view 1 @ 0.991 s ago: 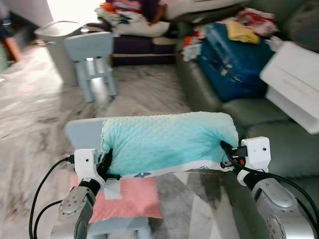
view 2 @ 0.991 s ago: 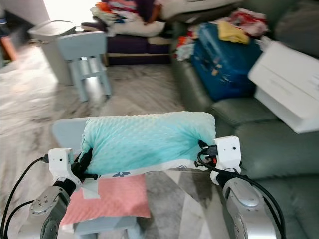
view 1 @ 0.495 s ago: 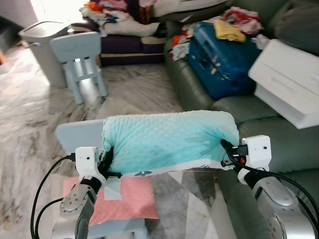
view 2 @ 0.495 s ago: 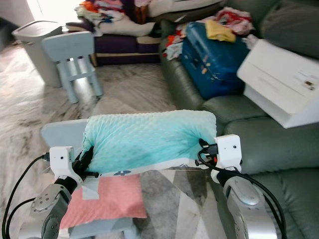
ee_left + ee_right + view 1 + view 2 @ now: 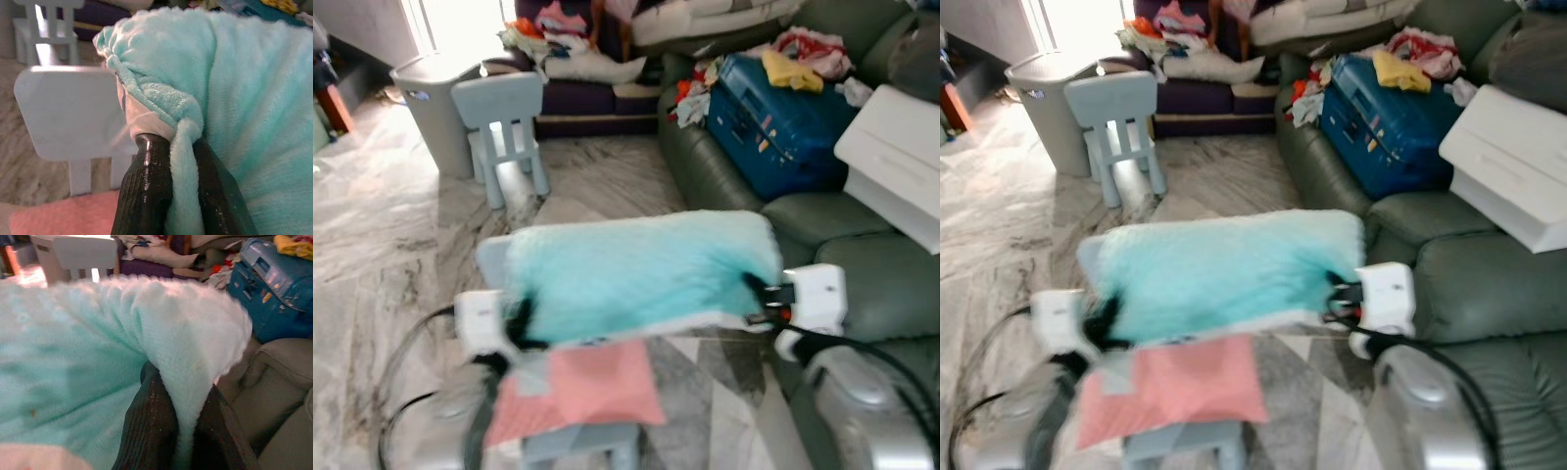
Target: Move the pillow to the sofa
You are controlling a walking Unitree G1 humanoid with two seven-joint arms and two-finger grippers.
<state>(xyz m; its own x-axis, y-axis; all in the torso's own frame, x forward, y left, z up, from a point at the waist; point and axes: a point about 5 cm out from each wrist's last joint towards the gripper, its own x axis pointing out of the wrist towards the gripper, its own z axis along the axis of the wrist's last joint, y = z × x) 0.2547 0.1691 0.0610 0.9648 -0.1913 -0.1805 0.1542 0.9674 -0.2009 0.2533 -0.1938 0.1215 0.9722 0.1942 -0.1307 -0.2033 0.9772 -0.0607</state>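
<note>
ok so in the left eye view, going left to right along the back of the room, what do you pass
grey bin → pale blue chair → blue suitcase on the sofa → white box

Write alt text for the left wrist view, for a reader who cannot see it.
The left end effector pinches a fold of a fluffy mint-green pillow between its two black fingers. Behind the pillow stands a pale blue child's chair, with a pink cushion low beside the fingers.

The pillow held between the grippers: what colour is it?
Light turquoise, with a plush, dotted texture. The pillow shows best in the left wrist view.
</note>
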